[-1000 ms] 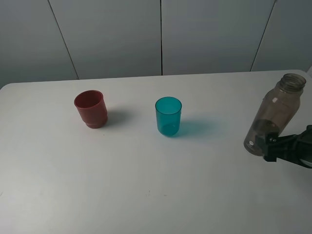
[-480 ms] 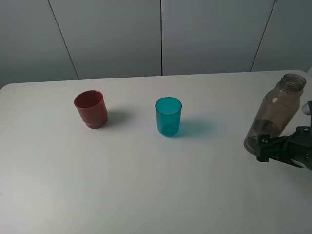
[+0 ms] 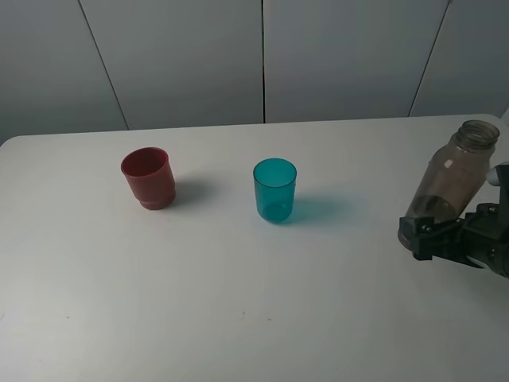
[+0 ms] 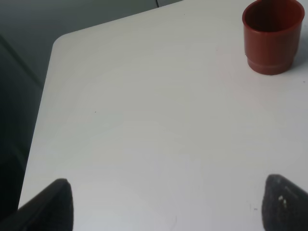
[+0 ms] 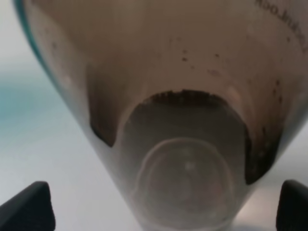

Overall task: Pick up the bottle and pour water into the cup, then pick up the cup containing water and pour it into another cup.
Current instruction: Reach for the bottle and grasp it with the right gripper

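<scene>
The smoky grey-brown bottle (image 3: 452, 181) stands at the table's right edge, uncapped. My right gripper (image 3: 420, 236) is open, low at the bottle's base, one finger on each side. In the right wrist view the bottle (image 5: 183, 120) fills the picture between the two far-apart fingertips (image 5: 24, 209); I see no contact. The teal cup (image 3: 275, 189) stands upright mid-table, well left of the bottle. The dark red cup (image 3: 149, 177) stands upright further left, and also shows in the left wrist view (image 4: 273, 36). My left gripper (image 4: 166, 211) is open and empty above bare table.
The white table (image 3: 238, 302) has its rounded far left corner in the left wrist view (image 4: 60, 41). A grey panelled wall (image 3: 262, 56) rises behind the table. The bottle stands close to the table's right edge.
My right gripper has slid left along the table, so its fingers now reach around the bottle's base. The bottle and both cups have not moved.
</scene>
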Controlling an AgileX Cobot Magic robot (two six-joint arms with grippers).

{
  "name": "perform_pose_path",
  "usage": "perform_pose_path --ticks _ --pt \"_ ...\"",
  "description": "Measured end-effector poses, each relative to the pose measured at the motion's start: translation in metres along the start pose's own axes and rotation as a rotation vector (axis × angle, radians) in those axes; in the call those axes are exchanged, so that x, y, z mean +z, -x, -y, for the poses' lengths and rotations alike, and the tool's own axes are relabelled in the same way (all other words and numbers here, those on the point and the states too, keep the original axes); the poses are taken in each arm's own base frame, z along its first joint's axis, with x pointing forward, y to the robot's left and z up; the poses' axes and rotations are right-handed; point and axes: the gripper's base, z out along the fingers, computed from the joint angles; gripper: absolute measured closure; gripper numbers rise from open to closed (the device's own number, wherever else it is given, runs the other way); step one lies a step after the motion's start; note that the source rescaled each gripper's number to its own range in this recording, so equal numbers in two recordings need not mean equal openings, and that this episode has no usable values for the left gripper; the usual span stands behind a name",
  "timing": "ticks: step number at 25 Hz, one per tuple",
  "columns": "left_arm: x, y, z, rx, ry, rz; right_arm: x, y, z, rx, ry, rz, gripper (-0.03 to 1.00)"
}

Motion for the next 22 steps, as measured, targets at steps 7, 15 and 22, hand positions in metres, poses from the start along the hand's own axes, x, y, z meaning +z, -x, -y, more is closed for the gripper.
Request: perform_pose_path --ticks 7,15,22 --pt "0.0 0.0 0.0 0.0 0.0 0.0 0.001 0.005 0.001 -0.007 -0.015 0.062 -0.03" --pt "0.0 0.0 0.0 0.0 0.0 0.0 0.001 0.009 0.003 -0.029 -0.035 0.105 -0.03" --pt "0.0 0.0 0.0 0.0 0.0 0.0 0.001 0.01 0.003 -0.036 -0.035 0.116 -0.03"
